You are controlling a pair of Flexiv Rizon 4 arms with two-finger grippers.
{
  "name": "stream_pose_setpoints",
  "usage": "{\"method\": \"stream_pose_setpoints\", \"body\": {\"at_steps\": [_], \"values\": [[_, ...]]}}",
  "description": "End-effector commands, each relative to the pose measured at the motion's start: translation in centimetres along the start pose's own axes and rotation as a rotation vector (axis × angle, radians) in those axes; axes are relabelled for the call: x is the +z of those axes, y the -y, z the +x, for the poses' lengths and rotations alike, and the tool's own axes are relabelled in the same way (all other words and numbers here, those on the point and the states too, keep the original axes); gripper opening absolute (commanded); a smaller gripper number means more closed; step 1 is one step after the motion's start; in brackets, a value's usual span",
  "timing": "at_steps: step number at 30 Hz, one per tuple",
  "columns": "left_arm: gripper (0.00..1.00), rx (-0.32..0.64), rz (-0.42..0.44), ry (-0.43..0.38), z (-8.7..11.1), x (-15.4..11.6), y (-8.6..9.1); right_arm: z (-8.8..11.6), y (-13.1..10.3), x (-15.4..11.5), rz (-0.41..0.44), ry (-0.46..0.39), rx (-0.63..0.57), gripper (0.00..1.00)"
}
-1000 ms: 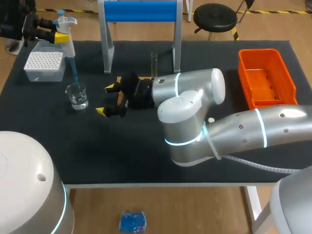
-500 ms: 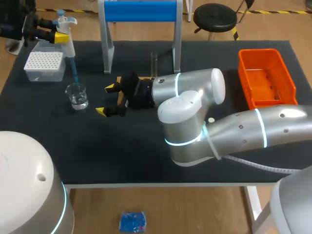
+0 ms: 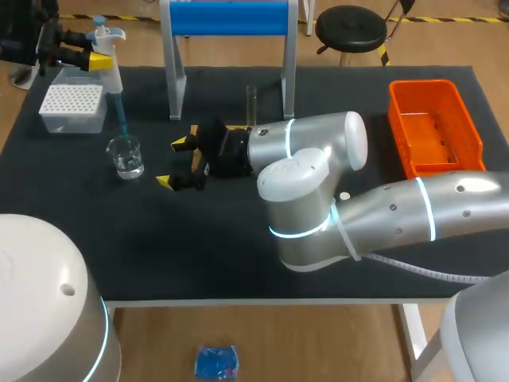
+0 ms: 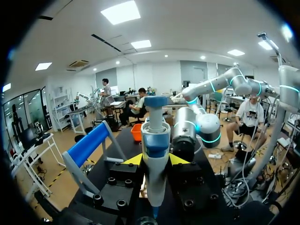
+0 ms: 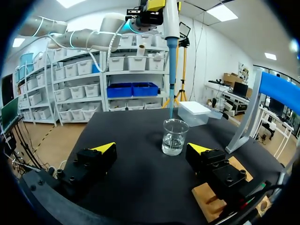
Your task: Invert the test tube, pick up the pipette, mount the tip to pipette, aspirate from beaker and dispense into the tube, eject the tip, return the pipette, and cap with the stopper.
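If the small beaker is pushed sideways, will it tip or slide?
The beaker looks squat and flat-based, so it would probably slide, not tip. It seems clear glass, likely fragile and slippery. Its shallow liquid could slosh.

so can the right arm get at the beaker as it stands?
Probably yes, from the side. The right end effector is open and faces the beaker across bare table. From above, no: the pipette held by the left arm hangs with its tip over the rim.
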State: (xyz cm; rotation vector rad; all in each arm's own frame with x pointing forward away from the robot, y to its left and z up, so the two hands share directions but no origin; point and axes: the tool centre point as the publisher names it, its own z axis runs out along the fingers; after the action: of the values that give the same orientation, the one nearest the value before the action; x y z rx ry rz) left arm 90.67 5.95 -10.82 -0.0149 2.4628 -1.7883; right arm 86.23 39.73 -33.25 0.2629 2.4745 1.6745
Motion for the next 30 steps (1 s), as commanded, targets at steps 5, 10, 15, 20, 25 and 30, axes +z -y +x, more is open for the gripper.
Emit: {"method": "stream_pose_setpoints", "body": {"at_steps": [5,10,15,20,25,30], "values": [[0.00,0.001,0.001,0.003,0.1,0.1,0.0,0.0,0.1,0.1,-0.006,0.001,0.000,1.00],[0.00,-0.005,0.002,0.002,-0.1,0.3,-0.4,0.0,0.1,0.1,-0.006,0.001,0.000,1.00],[0.00,-0.013,0.004,0.006,-0.3,0.2,-1.1,0.0,0.1,0.1,-0.006,0.001,0.000,1.00],[0.00,-0.014,0.017,0.013,-0.3,0.2,-2.0,0.0,0.1,0.1,-0.006,0.001,0.000,1.00],[0.00,-0.011,0.029,0.018,-0.5,0.1,-2.8,0.0,0.1,0.1,-0.006,0.001,0.000,1.00],[0.00,-0.008,0.035,0.024,-0.8,-0.2,-3.6,0.0,0.1,0.1,-0.006,0.001,0.000,1.00]]}}
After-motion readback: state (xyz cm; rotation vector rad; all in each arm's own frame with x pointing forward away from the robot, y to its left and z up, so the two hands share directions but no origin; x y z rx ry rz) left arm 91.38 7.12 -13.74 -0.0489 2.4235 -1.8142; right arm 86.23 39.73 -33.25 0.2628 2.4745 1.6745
